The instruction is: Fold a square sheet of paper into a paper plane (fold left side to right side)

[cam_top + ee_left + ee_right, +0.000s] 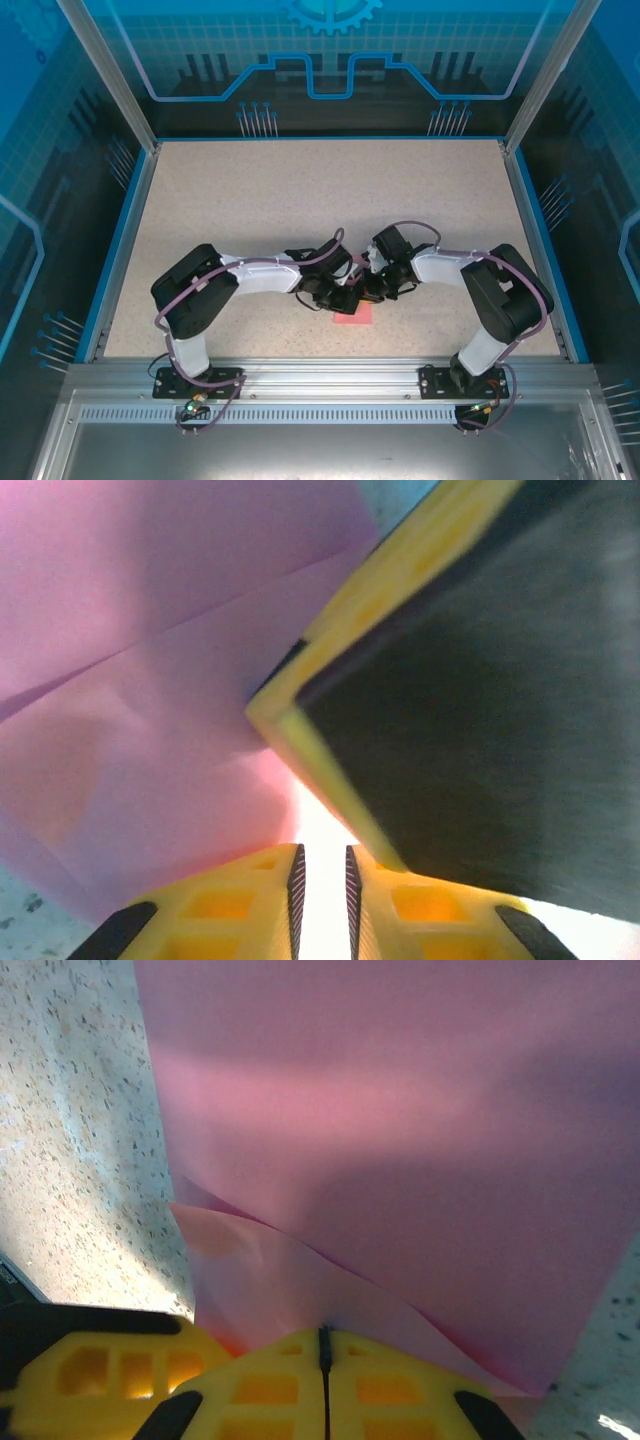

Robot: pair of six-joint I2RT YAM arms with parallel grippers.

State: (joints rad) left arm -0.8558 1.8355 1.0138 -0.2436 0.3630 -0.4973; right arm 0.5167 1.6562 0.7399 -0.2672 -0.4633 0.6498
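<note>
The square sheet of paper [352,316] is pink and lies near the table's front edge, mostly hidden under both grippers in the top view. In the right wrist view the sheet of paper [400,1130] has a flap lifted off its lower layer, and that flap's edge runs into my right gripper [324,1345], whose jaws are pressed shut on it. My left gripper [322,880] sits right beside the paper [150,680] with a narrow gap between its pads and nothing seen in it. The right gripper's yellow and black finger [450,680] is close in front of it.
The speckled beige table [300,200] stretches away behind the arms, framed by blue rails and a metal frame. Both arms reach inward and meet over the paper near the front centre. The left gripper's yellow finger [100,1370] shows at the lower left of the right wrist view.
</note>
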